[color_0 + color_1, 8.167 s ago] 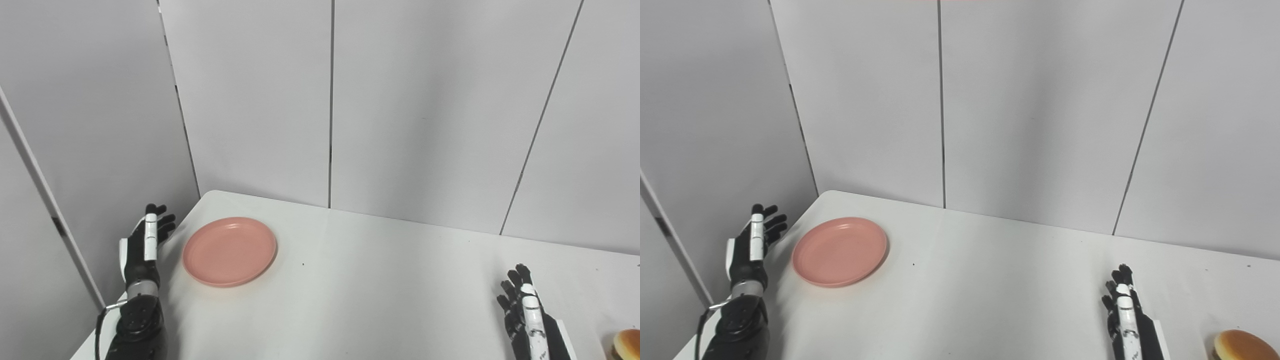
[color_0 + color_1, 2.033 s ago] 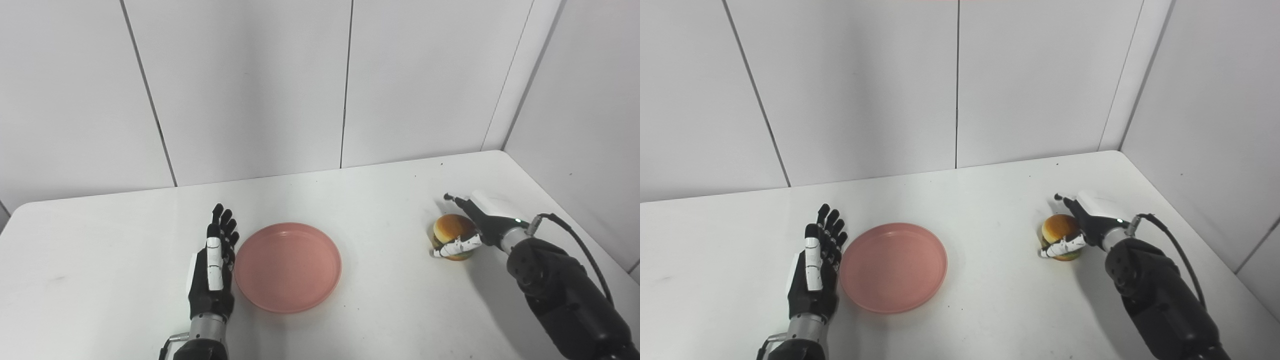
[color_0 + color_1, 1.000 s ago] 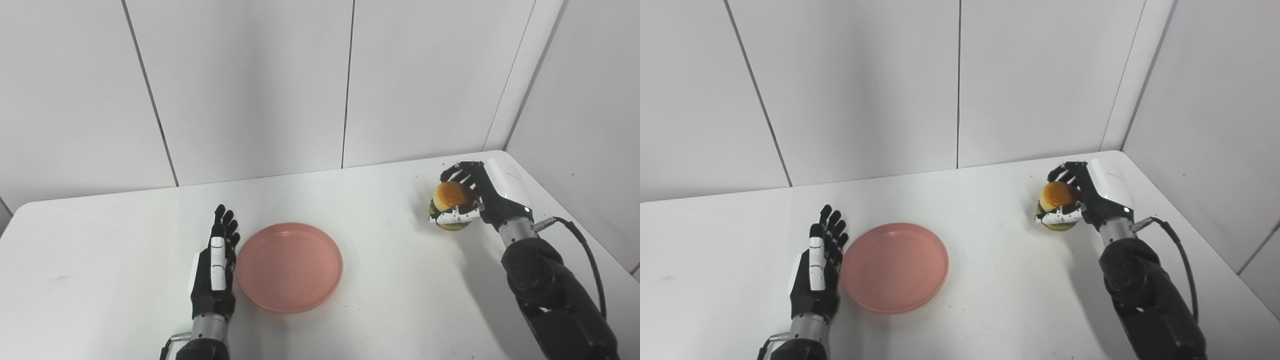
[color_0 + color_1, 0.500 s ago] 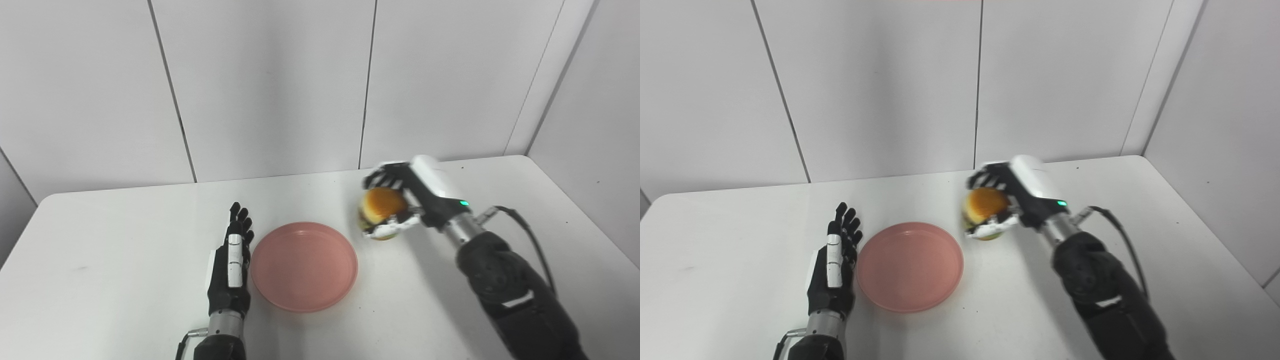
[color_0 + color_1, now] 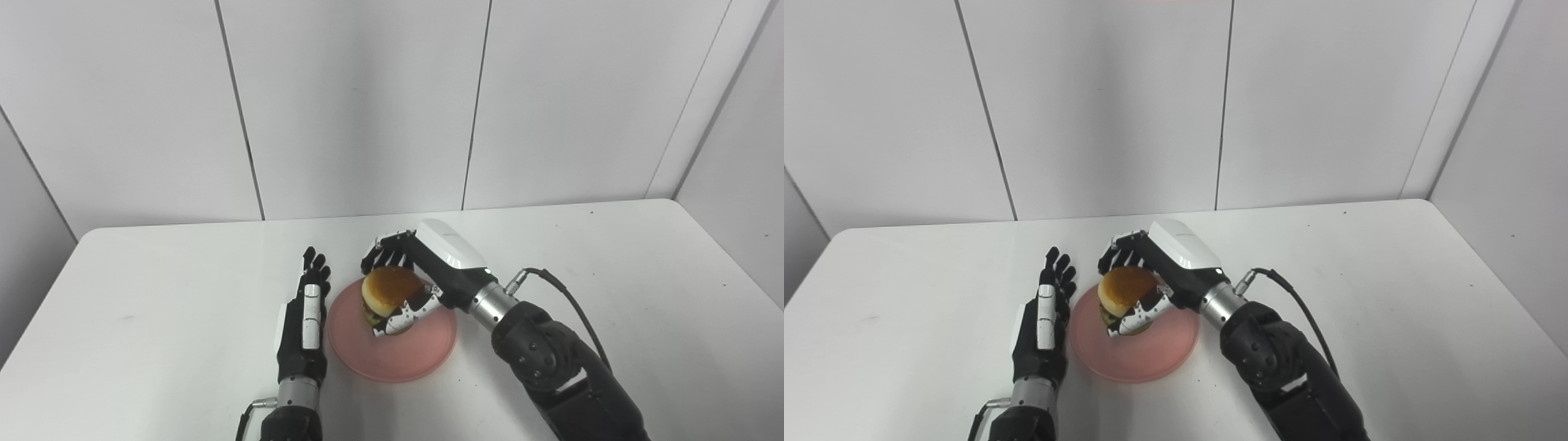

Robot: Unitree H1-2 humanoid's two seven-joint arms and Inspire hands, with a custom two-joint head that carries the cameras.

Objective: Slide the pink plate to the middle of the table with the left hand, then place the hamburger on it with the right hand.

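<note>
a white bench fills the lower half of the scene, backed by plain pale wall panels. its near edge is cut off by the bottom of the frame.

a round pink plate lies flat near the middle of the bench, a little toward the near side. much of its far part is covered by what is over it, so only the near portion of its rim and floor shows clearly.

the right hand reaches in from the right, its black arm entering at the bottom edge with a cable looping off the wrist. this hand is closed around a hamburger, fingers curled over the far side of the bun and the thumb pressed along the near side. the hamburger sits over the far part of the plate. its tan top bun is plain to see, with a dark and greenish layer below. whether its underside touches the plate or is just above it cannot be told, since the thumb and the bun hide the contact.

the left hand lies on the bench just beside the plate's left rim, fingers straight, held together and pointing away toward the wall, holding nothing. whether its edge actually touches the rim is hard to make out. its forearm is cut off at the bottom of the frame.
</note>
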